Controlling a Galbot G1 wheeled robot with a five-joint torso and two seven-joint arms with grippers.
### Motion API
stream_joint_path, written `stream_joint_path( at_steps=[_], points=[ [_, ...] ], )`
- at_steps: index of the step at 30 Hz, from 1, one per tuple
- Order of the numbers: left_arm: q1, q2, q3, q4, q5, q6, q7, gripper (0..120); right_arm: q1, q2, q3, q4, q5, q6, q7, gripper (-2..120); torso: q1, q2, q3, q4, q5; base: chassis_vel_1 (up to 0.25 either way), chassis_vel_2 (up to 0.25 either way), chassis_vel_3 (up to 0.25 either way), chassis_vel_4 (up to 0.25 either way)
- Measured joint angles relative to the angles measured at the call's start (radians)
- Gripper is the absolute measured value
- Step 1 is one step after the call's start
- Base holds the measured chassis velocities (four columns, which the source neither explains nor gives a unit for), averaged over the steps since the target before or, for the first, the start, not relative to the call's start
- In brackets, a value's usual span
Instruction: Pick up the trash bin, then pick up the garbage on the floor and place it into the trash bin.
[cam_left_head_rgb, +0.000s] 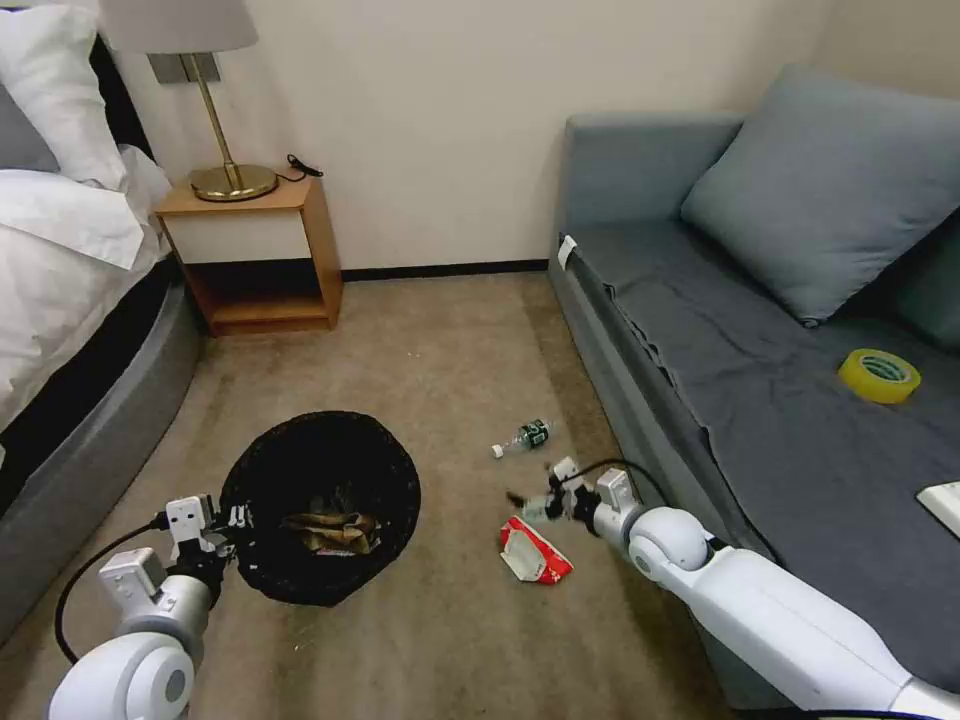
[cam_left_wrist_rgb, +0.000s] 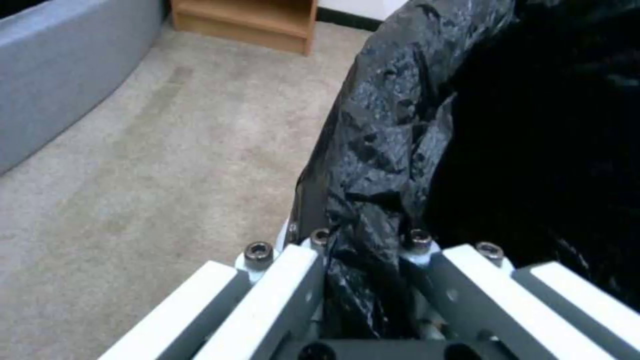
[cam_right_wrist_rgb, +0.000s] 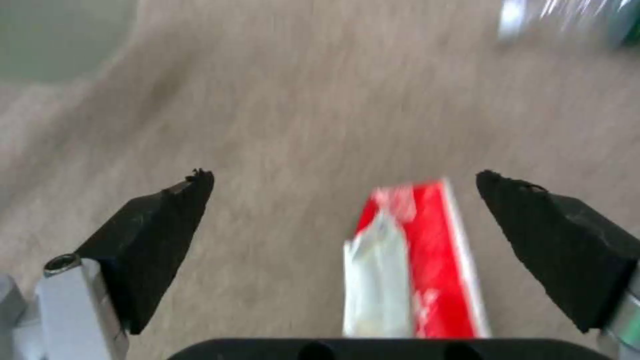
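Note:
The trash bin (cam_left_head_rgb: 320, 470), lined with a crinkled black bag, is at the lower left over the carpet. My left gripper (cam_left_head_rgb: 236, 524) is shut on its near rim, and the left wrist view shows the bag (cam_left_wrist_rgb: 393, 150) pinched in the gripper (cam_left_wrist_rgb: 367, 247). Tan crumpled paper (cam_left_head_rgb: 330, 530) and other scraps lie inside the bin. My right gripper (cam_left_head_rgb: 535, 490) is open just above the red-and-white packet (cam_left_head_rgb: 535, 552). In the right wrist view the packet (cam_right_wrist_rgb: 413, 260) lies between the spread fingers of the gripper (cam_right_wrist_rgb: 343, 200). A small clear bottle (cam_left_head_rgb: 523, 438) lies on the floor beyond.
A grey sofa (cam_left_head_rgb: 760, 420) runs along the right with a yellow tape roll (cam_left_head_rgb: 879, 375) and a white box (cam_left_head_rgb: 942, 505) on it. The bed (cam_left_head_rgb: 70, 330) is at the left. A wooden nightstand (cam_left_head_rgb: 255, 250) with a lamp stands at the back wall.

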Motion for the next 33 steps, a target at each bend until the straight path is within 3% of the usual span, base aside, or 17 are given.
stream_joint_path(
  at_steps=[1,7,17,33],
  points=[
    [-0.007,0.004,-0.015,0.026,-0.013,-0.008,0.007,3,0.047,0.043,-0.052,-0.124,-0.019,-0.017,-0.025,100,0.0,0.0,0.0,0.0004,-0.0001,0.0,0.0,0.0,0.0],
    [-0.008,0.006,-0.031,0.055,-0.021,-0.021,0.019,3,0.098,0.125,-0.128,-0.337,-0.116,0.005,-0.08,100,0.0,0.0,0.0,0.0002,-0.0002,0.0,0.0,0.0,0.0],
    [-0.019,0.012,-0.035,0.066,-0.025,-0.023,0.021,3,0.095,0.249,-0.112,-0.468,-0.214,0.059,-0.088,96,0.0,0.0,0.0,0.0003,0.0,0.0,0.0,0.0,0.0],
    [-0.022,0.013,-0.024,0.071,-0.035,-0.019,0.023,3,0.061,0.242,-0.08,-0.454,-0.268,0.087,-0.056,39,0.0,0.0,0.0,0.0001,-0.0001,0.0,0.0,0.0,0.0]
  ],
)
